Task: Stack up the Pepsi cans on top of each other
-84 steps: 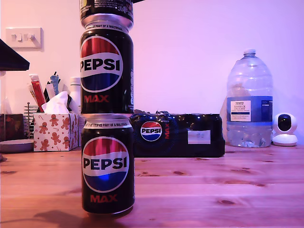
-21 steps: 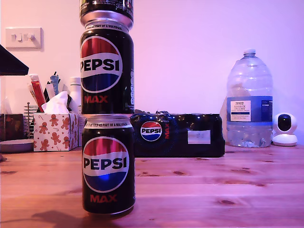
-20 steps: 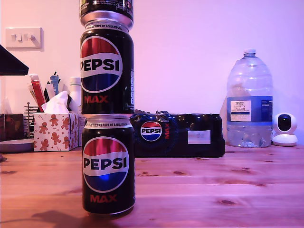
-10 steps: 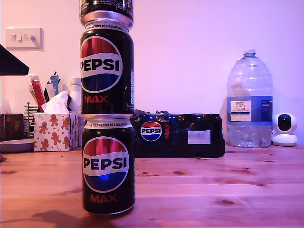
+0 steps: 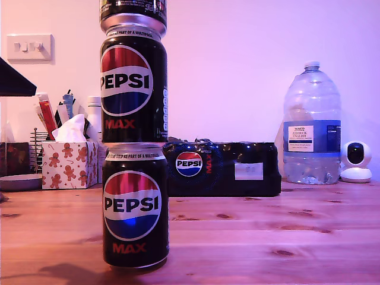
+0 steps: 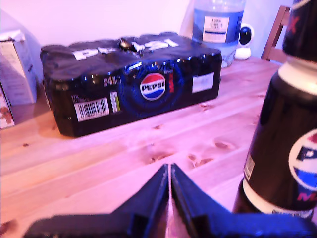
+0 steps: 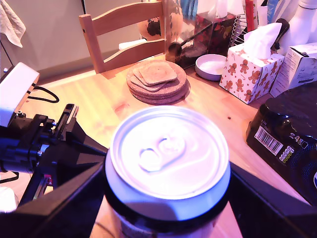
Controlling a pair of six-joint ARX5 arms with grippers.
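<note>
Stack: three Pepsi cans in a column on the wooden table (image 5: 267, 237), towards the exterior view's left. The bottom can (image 5: 135, 205) stands upright, the middle can (image 5: 133, 80) on it, and the top can (image 5: 133, 10) is cut off by the frame.
My first gripper (image 6: 169, 191): fingers pressed together, empty, just beside the stack.
My second gripper (image 7: 168, 198): fingers either side of the top can's lid; whether they grip, I cannot tell.
Behind: Pepsi multipack (image 5: 222, 168), water bottle (image 5: 312, 127), tissue box (image 5: 69, 161).

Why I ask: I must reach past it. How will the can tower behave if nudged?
Probably tippy: the tower stands tall on one narrow bottom can. The top can looks unopened, so likely heavy up high. Smooth rims may slide.
</note>
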